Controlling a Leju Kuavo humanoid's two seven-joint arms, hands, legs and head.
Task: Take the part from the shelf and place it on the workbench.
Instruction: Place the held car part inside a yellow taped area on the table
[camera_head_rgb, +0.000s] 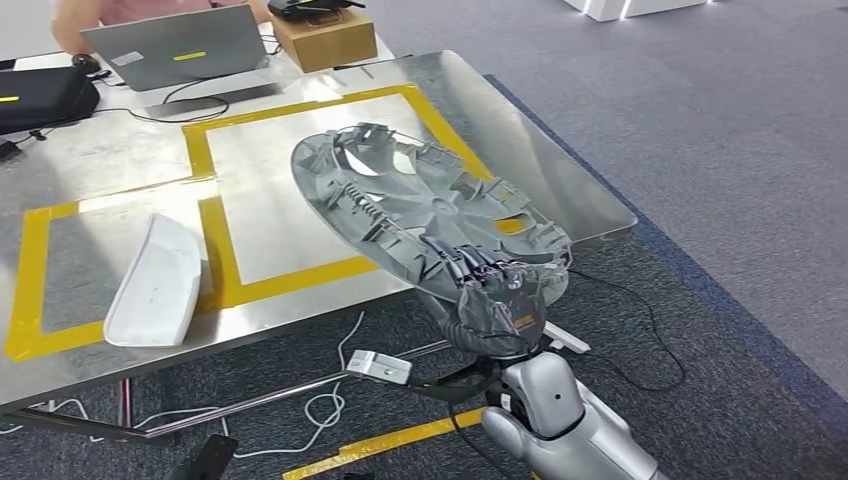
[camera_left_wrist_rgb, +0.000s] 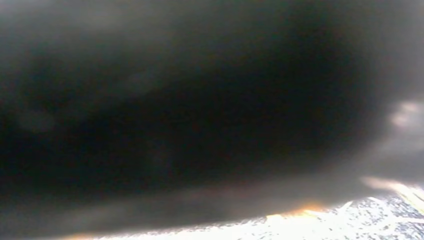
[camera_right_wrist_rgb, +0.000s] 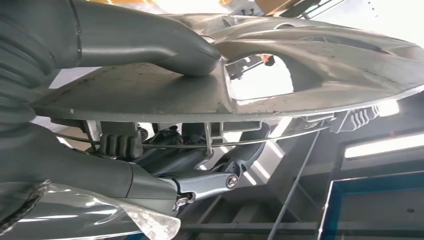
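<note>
The right robot hand (camera_head_rgb: 497, 312) grips a grey wheel cover (camera_head_rgb: 430, 210) at its rim, thumb (camera_right_wrist_rgb: 150, 47) on one face and fingers (camera_right_wrist_rgb: 200, 182) on the other. The cover is tilted above the right front corner of the steel tabletop (camera_head_rgb: 560, 150). A white part (camera_head_rgb: 155, 283) lies near the front edge. The left wrist view is dark and blurred, so I cannot tell the state of the left robot hand.

part (camera_head_rgb: 425, 210) held at its near edge by right hand (camera_head_rgb: 492, 312), tilted above workbench (camera_head_rgb: 120, 160) right half, over the right taped square | tray (camera_head_rgb: 156, 280) on workbench left of part, near front edge | laptop (camera_head_rgb: 178, 47) at far edge, box (camera_head_rgb: 325, 38) to its right | cables (camera_head_rgb: 320, 405) on floor under workbench
</note>
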